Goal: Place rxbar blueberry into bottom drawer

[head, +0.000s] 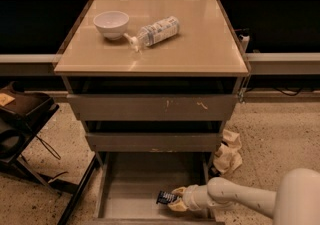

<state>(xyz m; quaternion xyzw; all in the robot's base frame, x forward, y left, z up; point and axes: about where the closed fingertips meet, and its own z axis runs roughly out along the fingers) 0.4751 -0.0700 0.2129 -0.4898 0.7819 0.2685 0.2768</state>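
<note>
The rxbar blueberry [165, 198] is a small dark navy bar held at the tip of my gripper [175, 199]. The gripper reaches in from the lower right and is shut on the bar, low over the floor of the open bottom drawer [135, 184], near its right front part. I cannot tell if the bar touches the drawer floor. The white arm [240, 196] runs off to the lower right.
Two upper grey drawers [152, 107] are closed above. On the tan cabinet top [200, 44] stand a white bowl [111, 23] and a clear plastic bottle [152, 32] lying on its side. Crumpled paper [229, 153] lies on the floor right of the cabinet. A black stand [22, 124] is at left.
</note>
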